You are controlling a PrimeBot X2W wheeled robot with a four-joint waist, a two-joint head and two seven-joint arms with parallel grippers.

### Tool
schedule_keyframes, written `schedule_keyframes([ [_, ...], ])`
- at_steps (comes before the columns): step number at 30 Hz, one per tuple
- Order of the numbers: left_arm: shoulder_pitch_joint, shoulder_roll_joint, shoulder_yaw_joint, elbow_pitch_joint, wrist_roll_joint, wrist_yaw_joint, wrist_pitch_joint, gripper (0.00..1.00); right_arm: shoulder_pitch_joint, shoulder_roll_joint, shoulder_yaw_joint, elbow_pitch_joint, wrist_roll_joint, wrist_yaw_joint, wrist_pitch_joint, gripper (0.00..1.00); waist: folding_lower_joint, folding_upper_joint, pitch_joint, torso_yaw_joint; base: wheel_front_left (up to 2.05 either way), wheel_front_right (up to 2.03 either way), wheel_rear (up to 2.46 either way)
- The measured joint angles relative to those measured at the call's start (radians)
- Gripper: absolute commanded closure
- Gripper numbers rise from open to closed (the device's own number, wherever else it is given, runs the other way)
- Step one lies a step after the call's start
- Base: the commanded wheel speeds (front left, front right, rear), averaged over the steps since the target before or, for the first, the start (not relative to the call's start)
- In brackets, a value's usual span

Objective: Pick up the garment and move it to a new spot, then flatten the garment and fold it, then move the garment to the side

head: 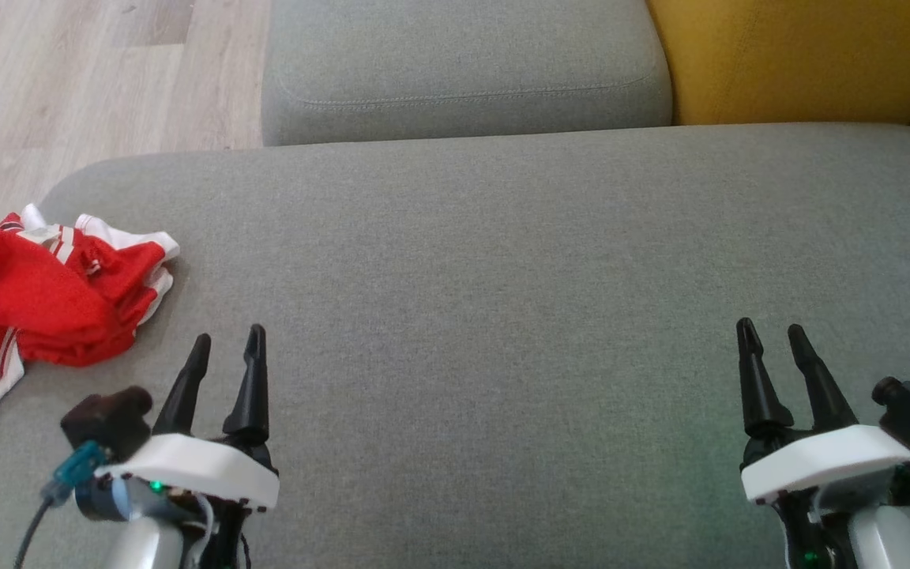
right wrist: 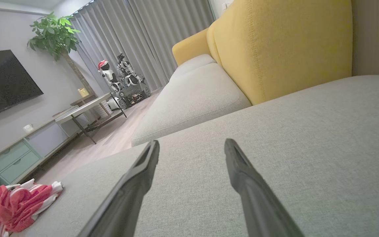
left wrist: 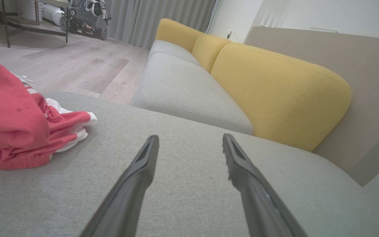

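The garment is red with white stripes and lies crumpled at the left edge of the grey sofa cushion. It also appears at the left of the left wrist view as the garment, and small at the lower left of the right wrist view as the garment. My left gripper hovers just right of it, open and empty, as the left gripper confirms. Far to the right, my right gripper is open too, with only cushion between the jaws of the right gripper.
A second grey seat cushion lies beyond, with a yellow back cushion at the upper right. Wooden floor shows past the sofa's left edge. A TV, a low cabinet, a table and another robot stand across the room.
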Motion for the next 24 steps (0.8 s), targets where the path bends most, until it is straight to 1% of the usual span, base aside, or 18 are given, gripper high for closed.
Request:
schedule_keyframes([
  [4,0.001,0.006,-0.017,0.002,0.047,0.016,-0.01,0.0,0.0,0.003,-0.001,-0.002,-0.054,0.0,-0.002,0.0,0.0,0.0,-0.001,0.001,0.0,0.0,0.0],
  [15,0.031,0.01,-0.042,0.016,0.158,0.042,-0.044,0.0,0.008,0.007,-0.002,-0.008,-0.187,0.0,-0.01,0.0,0.0,0.0,-0.006,0.005,0.0,0.0,0.0],
  [24,0.038,0.009,-0.051,0.049,0.226,0.043,-0.067,0.0,0.028,0.018,-0.01,-0.015,-0.271,0.0,-0.013,0.0,0.0,0.0,-0.012,0.011,0.0,0.0,0.0],
])
